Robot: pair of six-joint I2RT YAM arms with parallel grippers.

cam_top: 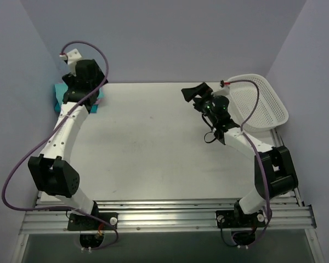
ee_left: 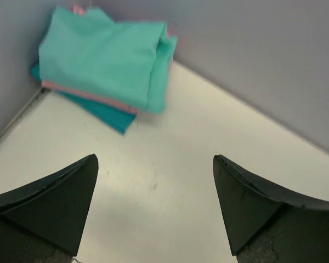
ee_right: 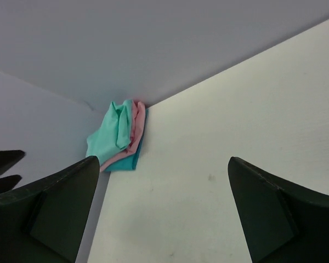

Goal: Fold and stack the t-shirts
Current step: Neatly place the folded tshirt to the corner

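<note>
Because the left arm [cam_top: 66,126] stretches over the far-left corner of the table [cam_top: 153,153], the top view hides most of the t-shirts [ee_left: 104,60] — teal-green over pink over darker teal-blue, stacked against both walls. Left fingers [ee_left: 55,203] and right fingers [ee_right: 49,208] stand spread apart, gripping nothing; the right arm [cam_top: 241,139] bends beside the basket [cam_top: 274,104].

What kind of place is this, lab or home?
Probably a lab test cell: left arm and right arm bolted to a white table, plain grey walls boxing it in, only stacked t-shirts and a mesh basket as props.
</note>
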